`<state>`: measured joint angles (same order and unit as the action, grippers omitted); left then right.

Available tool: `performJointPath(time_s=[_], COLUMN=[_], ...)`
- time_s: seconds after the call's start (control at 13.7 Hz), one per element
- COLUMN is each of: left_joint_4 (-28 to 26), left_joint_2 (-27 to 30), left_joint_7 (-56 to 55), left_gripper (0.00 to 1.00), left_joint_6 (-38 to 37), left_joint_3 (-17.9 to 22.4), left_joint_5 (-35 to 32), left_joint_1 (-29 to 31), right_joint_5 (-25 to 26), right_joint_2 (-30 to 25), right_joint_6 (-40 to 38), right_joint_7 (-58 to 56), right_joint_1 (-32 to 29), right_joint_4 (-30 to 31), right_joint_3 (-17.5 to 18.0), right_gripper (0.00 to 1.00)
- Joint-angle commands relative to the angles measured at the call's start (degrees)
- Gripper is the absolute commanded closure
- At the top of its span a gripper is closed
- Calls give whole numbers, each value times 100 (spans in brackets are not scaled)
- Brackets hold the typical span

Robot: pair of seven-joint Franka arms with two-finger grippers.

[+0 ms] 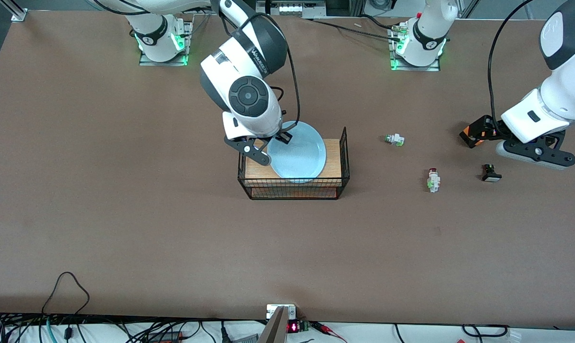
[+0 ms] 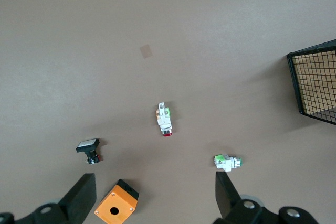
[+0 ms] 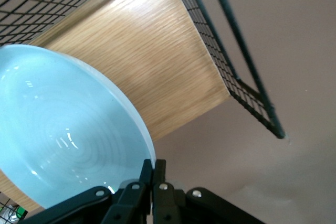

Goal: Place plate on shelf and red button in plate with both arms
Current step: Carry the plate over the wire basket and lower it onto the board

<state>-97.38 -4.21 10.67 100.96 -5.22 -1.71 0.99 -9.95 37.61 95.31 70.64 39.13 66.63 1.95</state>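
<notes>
The plate (image 1: 298, 151) sits tilted over the wire rack's (image 1: 294, 186) wooden shelf, its rim clenched in the right gripper (image 1: 272, 148) at the edge toward the right arm's end. The red button (image 1: 433, 179) lies on the table with its long axis toward the robots and its red cap farthest from the front camera. The left gripper (image 1: 473, 135) hangs over the table near the button, fingers (image 2: 81, 199) spread wide and holding nothing.

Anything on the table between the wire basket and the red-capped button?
Nothing: in the front view, bare brown tabletop separates the black wire basket from the white red-capped button.
</notes>
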Motion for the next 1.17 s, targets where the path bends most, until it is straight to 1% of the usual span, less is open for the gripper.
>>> performJointPath(time_s=[0.0, 0.22, 0.29, 0.44, 0.59, 0.73, 0.88, 1.1], left_joint_4=[184, 176, 176, 176, 333, 395, 387, 378], left_joint_2=[-80, -80, -80, -184, -273, -379, -396, -414], left_joint_7=[75, 102, 76, -152, -206, -197, -197, -215], left_gripper=[0, 0, 0, 0, 0, 0, 0, 0], left_joint_6=[-102, -103, -111, -120, -120, -120, -190, -366], left_joint_3=[3, 3, 3, 29, 65, 56, 65, 65], left_joint_5=[-92, -83, -75, -31, -13, -13, -13, -13], left_joint_1=[-37, -37, -20, 33, 16, 16, 24, 24], right_joint_5=[98, 116, 211, 265, 274, 274, 274, 265], right_joint_2=[62, 194, 229, 291, 343, 352, 352, 352], right_joint_6=[171, 373, 400, 409, 409, 409, 409, 418], right_joint_7=[117, 310, 319, 319, 319, 319, 319, 319], right_joint_1=[60, 113, 113, 113, 113, 113, 104, 104], right_joint_4=[-19, -19, -19, -19, -19, -19, -19, -19], right_joint_3=[-46, -46, -46, -46, -46, -46, -46, -55], right_gripper=[100, 100, 100, 100, 100, 98, 93, 93])
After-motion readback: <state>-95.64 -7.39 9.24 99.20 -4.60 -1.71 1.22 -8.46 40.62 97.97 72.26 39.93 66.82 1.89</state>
